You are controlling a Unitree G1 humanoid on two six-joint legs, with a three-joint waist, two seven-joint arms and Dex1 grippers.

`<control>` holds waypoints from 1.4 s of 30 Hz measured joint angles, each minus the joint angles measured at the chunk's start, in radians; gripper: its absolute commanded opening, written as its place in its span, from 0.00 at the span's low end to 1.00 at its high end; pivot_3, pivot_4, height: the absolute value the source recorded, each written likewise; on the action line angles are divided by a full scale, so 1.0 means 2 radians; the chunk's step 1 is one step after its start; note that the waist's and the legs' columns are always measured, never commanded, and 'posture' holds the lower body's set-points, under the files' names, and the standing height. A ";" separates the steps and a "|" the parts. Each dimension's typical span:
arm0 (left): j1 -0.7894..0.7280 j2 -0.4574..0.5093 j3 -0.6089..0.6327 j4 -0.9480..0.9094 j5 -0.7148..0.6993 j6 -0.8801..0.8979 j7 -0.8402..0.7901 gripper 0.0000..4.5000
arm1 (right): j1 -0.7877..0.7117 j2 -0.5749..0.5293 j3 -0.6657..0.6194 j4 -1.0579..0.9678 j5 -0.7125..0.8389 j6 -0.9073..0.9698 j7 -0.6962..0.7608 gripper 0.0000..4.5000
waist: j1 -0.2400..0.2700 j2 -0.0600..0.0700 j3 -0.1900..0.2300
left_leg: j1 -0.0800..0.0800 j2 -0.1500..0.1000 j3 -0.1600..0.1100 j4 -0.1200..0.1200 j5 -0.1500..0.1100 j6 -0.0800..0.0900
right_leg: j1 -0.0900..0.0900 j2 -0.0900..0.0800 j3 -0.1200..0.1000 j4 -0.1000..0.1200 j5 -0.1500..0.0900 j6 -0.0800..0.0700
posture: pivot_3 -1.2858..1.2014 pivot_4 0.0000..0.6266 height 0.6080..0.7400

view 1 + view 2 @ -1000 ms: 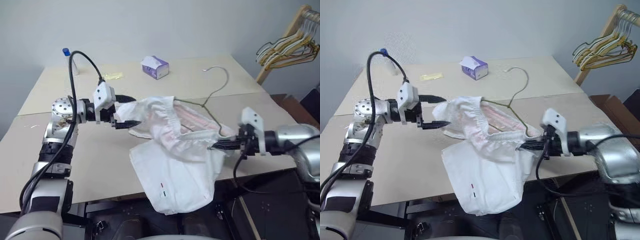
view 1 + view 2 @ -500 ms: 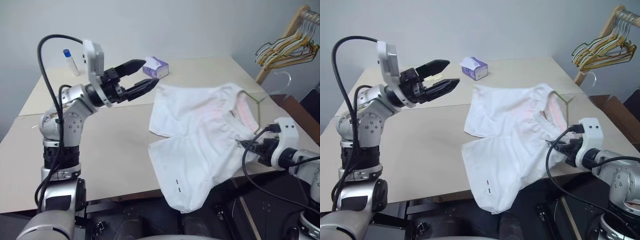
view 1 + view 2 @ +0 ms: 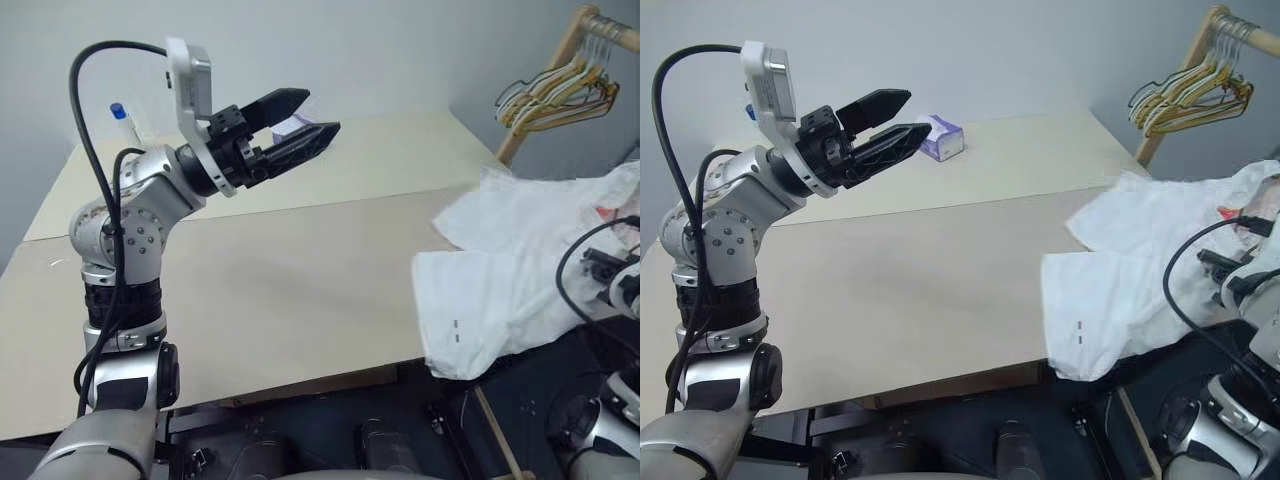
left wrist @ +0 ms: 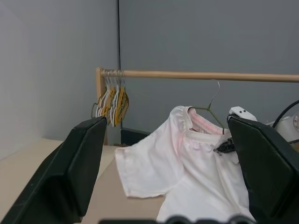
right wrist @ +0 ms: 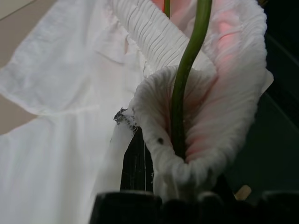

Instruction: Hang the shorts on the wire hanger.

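Note:
The white shorts (image 3: 500, 290) lie bunched over the table's right front corner, and one leg hangs off the edge. Their gathered, pink-tinted waistband (image 5: 205, 116) is lifted at the far right. My right gripper (image 3: 602, 268) is shut on that waistband. The thin olive wire hanger (image 5: 186, 65) runs down inside the waistband into the grip, and its hook (image 4: 214, 93) sticks up above the cloth. My left gripper (image 3: 320, 112) is open and holds nothing. It is raised high over the table's back left and points to the right.
A wooden rack (image 3: 530, 110) at the back right carries a bunch of yellow and dark hangers (image 3: 550, 85). A purple-and-white tissue box (image 3: 940, 137) sits at the table's far edge behind my left gripper. A blue-capped bottle (image 3: 118, 110) stands at the far left. The beige table (image 3: 280, 290) spreads below.
My right gripper has pulled the shorts and hanger from mid-table to the right, over the table's right corner. My left gripper rose and stays open.

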 measured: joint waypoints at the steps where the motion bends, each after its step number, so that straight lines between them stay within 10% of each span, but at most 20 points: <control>1: 0.000 0.001 0.000 0.000 0.000 0.000 -0.001 0.99 | -0.012 -0.005 0.000 0.007 -0.006 0.000 -0.005 0.00 | -0.002 0.000 0.000 | 0.000 0.000 0.000 0.000 0.000 0.000 | 0.000 0.000 0.000 0.000 0.000 0.000 | 0.49 0.07 1.00; 8: 0.000 0.004 0.001 0.001 -0.001 0.000 -0.007 0.99 | -0.140 -0.059 -0.030 0.153 -0.055 -0.024 -0.051 0.00 | -0.006 0.001 0.000 | 0.001 0.000 0.001 -0.001 0.000 0.001 | 0.000 0.000 0.001 -0.001 0.000 0.000 | 0.50 0.07 1.00; 25: 0.001 0.010 0.000 -0.010 -0.014 -0.001 -0.013 0.99 | -0.177 -0.163 -0.062 0.496 -0.045 -0.257 -0.106 0.00 | -0.011 0.001 0.000 | 0.003 -0.001 0.004 -0.002 -0.001 0.002 | 0.000 0.000 0.007 -0.001 0.000 0.002 | 0.50 0.06 1.00; 37: 0.001 0.019 -0.002 -0.011 -0.014 -0.001 -0.019 1.00 | -0.131 -0.152 -0.048 0.468 -0.013 -0.265 -0.117 0.96 | -0.007 0.001 0.000 | 0.003 -0.001 0.004 -0.004 -0.001 0.001 | 0.000 0.000 0.007 -0.002 -0.001 0.002 | 0.50 0.06 1.00; 42: 0.001 0.021 -0.002 -0.011 -0.014 -0.001 -0.020 1.00 | -0.103 -0.136 -0.031 0.414 -0.011 -0.268 -0.125 0.99 | -0.007 0.001 0.000 | 0.003 -0.001 0.004 -0.004 -0.001 0.001 | 0.000 0.000 0.007 -0.002 -0.001 0.003 | 0.50 0.06 1.00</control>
